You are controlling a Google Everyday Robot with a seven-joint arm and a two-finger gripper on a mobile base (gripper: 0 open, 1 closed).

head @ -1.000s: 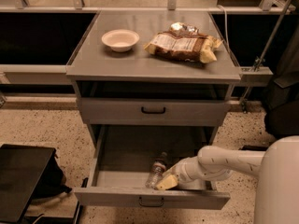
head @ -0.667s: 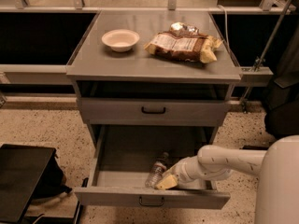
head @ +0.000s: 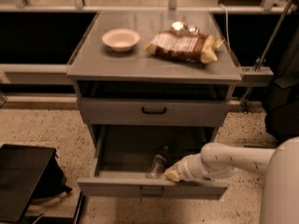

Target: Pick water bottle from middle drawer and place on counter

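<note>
The water bottle is clear with a dark cap and lies in the open middle drawer, near its front wall. My gripper comes in from the right on a white arm. It sits low over the drawer's front edge, right beside the bottle's lower end. The counter is the grey top of the cabinet above.
A white bowl and a crinkled snack bag lie on the counter. The drawer above is closed. A black case stands on the floor at the left. My white base fills the lower right.
My gripper has lifted very slightly at the drawer's front edge. The bottle still lies in the drawer.
</note>
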